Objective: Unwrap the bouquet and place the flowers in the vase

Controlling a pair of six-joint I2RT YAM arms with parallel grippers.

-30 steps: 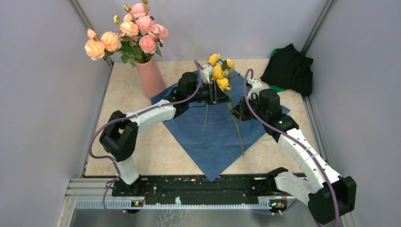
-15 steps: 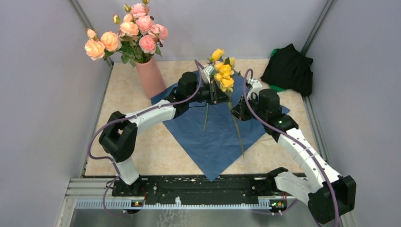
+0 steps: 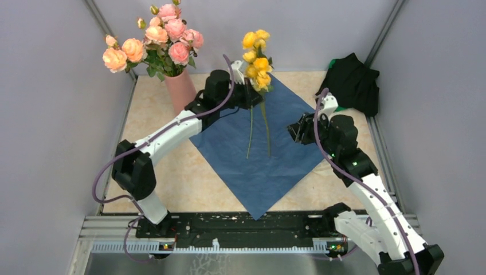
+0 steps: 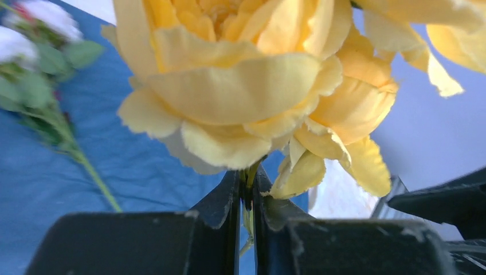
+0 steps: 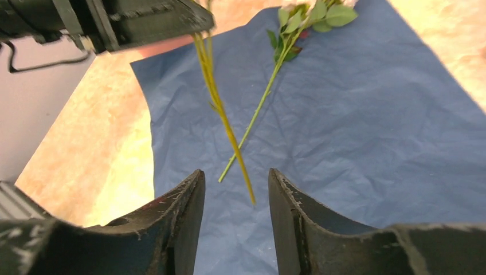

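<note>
Yellow blooms: the flowers are held up off the desk, heads on top and stems hanging down over the blue paper, which lies spread flat.
Left end effector: the left end effector is clamped on the stems just under the blooms; the left wrist view shows its jaws pressed together on a thin green stem.
Right end effector: the right end effector stands with its jaws parted and nothing in them, off to the right of the hanging stems and apart from them.
Vase: the vase stands upright at the paper's left corner, to the left of the held bunch, with pink roses already filling its mouth.
Long axis: near upright, so the stem ends point down, as the vase needs.
Nearer arm: the left, by a clear margin.
Coming move, as a judgement: carry the bunch leftward, over the rim, then lower it among the roses.
Left behind: a loose stem with leaves lies on the paper.
</note>
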